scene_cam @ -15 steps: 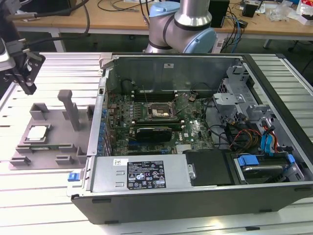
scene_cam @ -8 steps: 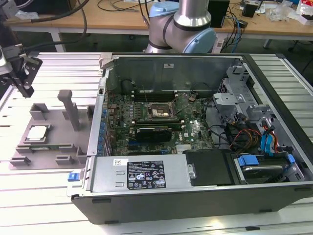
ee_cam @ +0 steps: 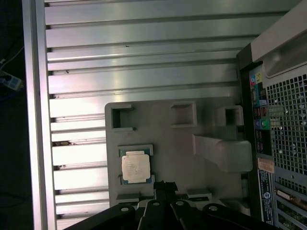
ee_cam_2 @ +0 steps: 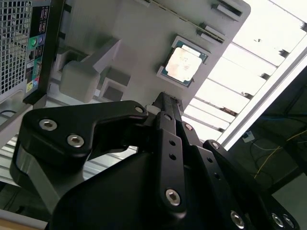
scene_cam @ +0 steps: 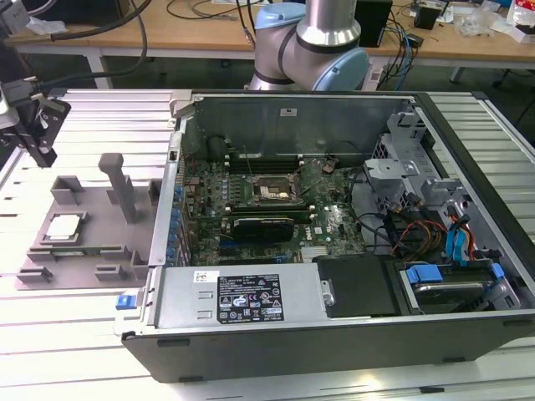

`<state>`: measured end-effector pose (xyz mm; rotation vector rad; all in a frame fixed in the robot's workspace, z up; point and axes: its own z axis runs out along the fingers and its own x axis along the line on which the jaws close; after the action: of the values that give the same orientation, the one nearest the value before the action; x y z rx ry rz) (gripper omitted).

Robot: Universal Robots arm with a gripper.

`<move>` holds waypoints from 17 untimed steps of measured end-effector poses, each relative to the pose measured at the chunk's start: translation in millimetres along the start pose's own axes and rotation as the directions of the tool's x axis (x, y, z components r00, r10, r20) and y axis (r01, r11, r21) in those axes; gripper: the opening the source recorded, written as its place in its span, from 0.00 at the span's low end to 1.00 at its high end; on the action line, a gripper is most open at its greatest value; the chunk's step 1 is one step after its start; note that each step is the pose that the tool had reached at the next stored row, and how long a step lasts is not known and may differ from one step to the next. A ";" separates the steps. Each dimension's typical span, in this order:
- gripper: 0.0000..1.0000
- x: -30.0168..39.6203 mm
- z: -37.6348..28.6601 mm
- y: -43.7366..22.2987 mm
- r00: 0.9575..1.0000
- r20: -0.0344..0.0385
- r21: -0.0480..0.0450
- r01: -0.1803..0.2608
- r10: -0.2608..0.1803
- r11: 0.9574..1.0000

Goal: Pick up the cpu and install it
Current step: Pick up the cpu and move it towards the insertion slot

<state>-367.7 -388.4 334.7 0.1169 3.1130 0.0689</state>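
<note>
Currently, cpu (ee_cam: 135, 169) flat, silvery top up, in grey tray (ee_cam: 168, 143), claw (ee_cam: 164, 186) closed, nearby.

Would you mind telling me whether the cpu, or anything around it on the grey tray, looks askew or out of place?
Nothing stands out. The cpu lies flat and square in its recess on the grey tray, beside the open computer case. The gripper hovers near the tray, apart from the cpu.
</note>
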 end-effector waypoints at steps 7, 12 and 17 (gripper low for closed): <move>0.11 0.8 3.3 -0.2 1.000 0.003 0.000 0.000 0.000 1.000; 0.11 1.5 5.5 -0.3 1.000 0.004 0.000 0.000 0.000 1.000; 0.11 8.3 16.4 -1.3 1.000 0.007 -0.001 0.000 0.000 1.000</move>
<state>-375.7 -388.4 318.0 0.1165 3.1059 0.0691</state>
